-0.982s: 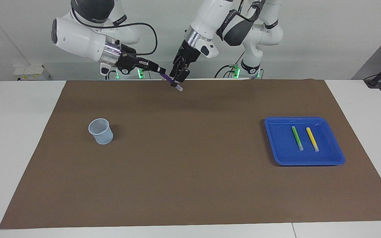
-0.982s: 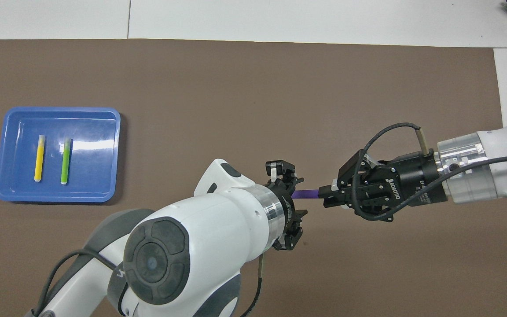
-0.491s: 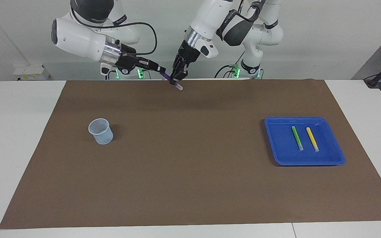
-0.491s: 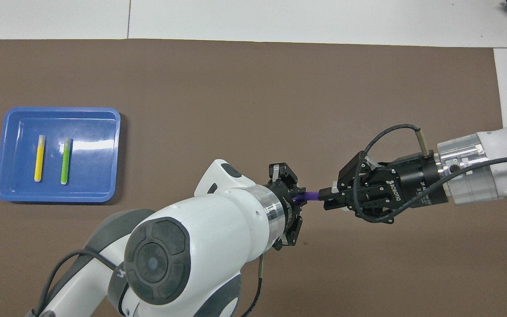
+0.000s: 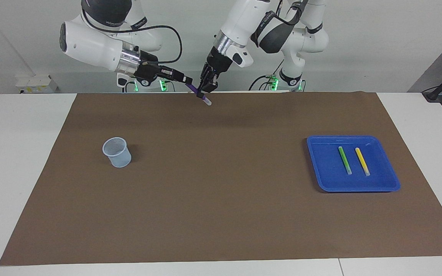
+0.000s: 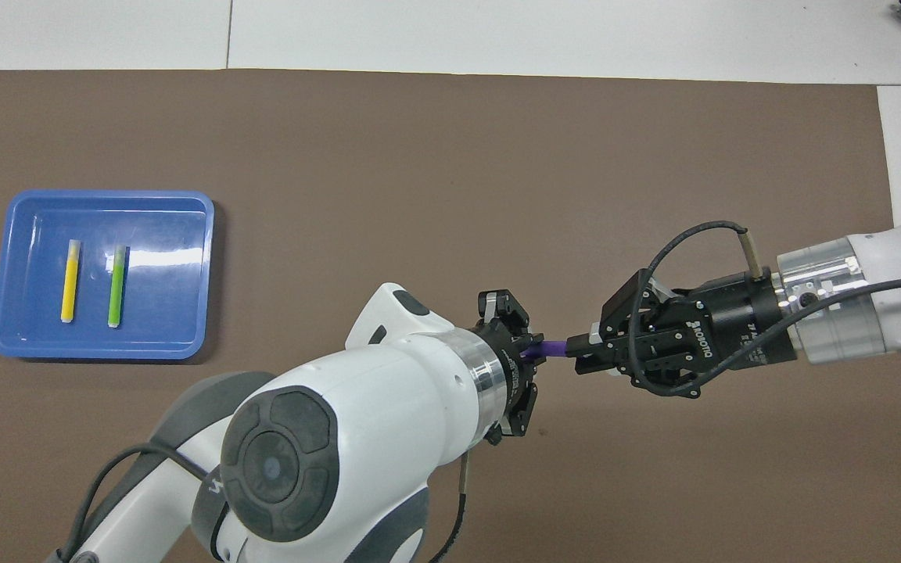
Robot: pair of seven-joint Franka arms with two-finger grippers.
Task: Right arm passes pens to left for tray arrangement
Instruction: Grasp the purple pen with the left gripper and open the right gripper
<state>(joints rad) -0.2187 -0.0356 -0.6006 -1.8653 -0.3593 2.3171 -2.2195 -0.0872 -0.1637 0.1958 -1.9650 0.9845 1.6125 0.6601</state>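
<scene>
The purple pen (image 5: 200, 95) was clamped by both the right gripper (image 5: 187, 81) and left gripper (image 5: 202, 92); the green pen (image 5: 345, 160) and yellow pen (image 5: 362, 161) already lay in the tray (image 5: 320, 168).

Matt brown mat (image 6: 450, 156) on smooth white table (image 5: 25, 153). Glossy blue plastic tray (image 6: 184, 344), glare on floor. Translucent pale plastic cup (image 5: 117, 152). Glossy white arm shells, brushed metal wrist rings.

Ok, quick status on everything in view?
Purple pen: in the air, gripped by both grippers.
Left gripper: shut on the purple pen.
Right gripper: shut on the purple pen.
Green pen: lying in the tray.
Yellow pen: lying beside it.
Tray: holds two pens.
Cup: upright.
</scene>
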